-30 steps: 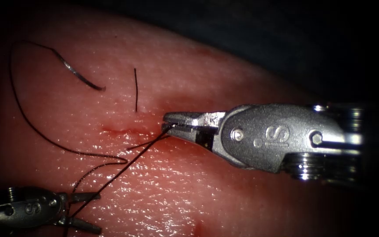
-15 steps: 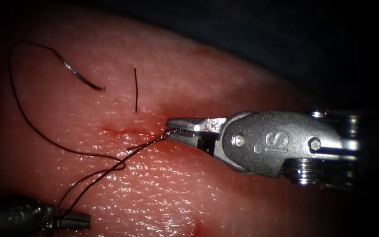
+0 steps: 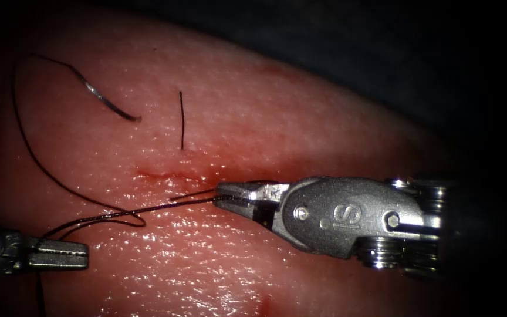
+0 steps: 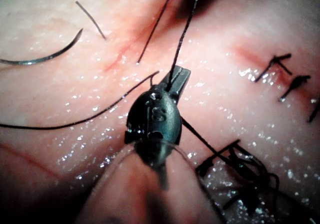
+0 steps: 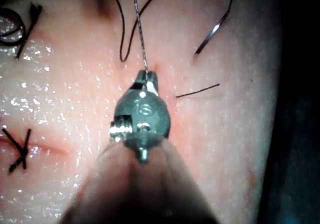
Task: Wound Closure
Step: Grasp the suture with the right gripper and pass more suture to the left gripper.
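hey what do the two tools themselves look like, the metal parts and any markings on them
Right arm's tool: grey metal, tapered jaws on a rounded clevis stamped "IS", with round pins and ribbed silver pulleys behind. Left arm's tool: the same grey metal, slim jaws with fine teeth along one edge. From the left wrist view its body looks dark and rounded.

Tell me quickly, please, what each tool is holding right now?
Left tool: shut on the thread.
Right tool: shut on the thread.
Needle: lying free on the tissue.
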